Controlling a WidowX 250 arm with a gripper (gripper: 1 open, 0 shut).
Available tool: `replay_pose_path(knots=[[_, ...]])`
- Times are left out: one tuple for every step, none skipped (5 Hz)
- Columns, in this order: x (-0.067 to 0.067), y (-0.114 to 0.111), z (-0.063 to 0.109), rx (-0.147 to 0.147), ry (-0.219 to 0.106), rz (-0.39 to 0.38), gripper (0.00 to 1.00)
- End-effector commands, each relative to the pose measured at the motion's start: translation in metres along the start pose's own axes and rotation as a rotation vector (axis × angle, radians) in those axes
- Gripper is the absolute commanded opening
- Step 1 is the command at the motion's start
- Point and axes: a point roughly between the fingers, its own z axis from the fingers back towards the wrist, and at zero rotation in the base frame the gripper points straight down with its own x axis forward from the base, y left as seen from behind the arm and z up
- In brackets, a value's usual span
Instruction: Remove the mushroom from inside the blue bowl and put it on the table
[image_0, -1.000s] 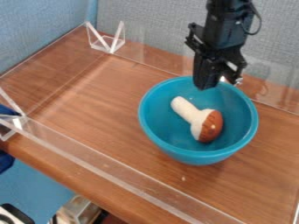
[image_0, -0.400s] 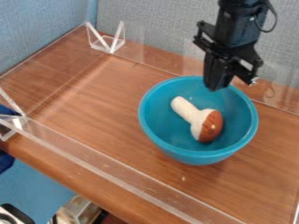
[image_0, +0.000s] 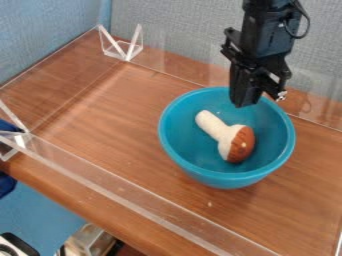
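Since a second ago the gripper (image_0: 250, 97) has drifted only a little, sliding slightly to the right along the far rim of the bowl and then back a touch; nothing else on the table (image_0: 107, 110) has changed. The mushroom (image_0: 229, 133) lies just as it did, on its side inside the blue bowl (image_0: 187, 150), its cream stem pointing up and left and its brown cap toward the near right wall.

I read this as the approach step: the pick has not begun. My arm hangs pointing straight down above the back edge of the bowl, its tip over the inner far wall and clear of the mushroom, which sits nearer to me and lower in the bowl.

The fingers are pressed together with no gap showing between them, and they hold nothing. I cannot make out whether the tip brushes the bowl's rim or hovers just above it.

For the next move I would need to spread the fingers first, then bring the hand toward the camera until it is over the mushroom, and lower into the bowl so the fingers straddle the stem or the cap. The bowl's curved glossy wall leaves little room, so a descent too near the side could nudge the bowl instead.
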Motion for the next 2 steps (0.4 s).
replay_pose_path(knots=[[0.0057,-0.0029,0.0092,0.02,-0.053,-0.026,1.0],[-0.0007,0.0001,0.002,0.015,-0.05,0.036,1.0]])
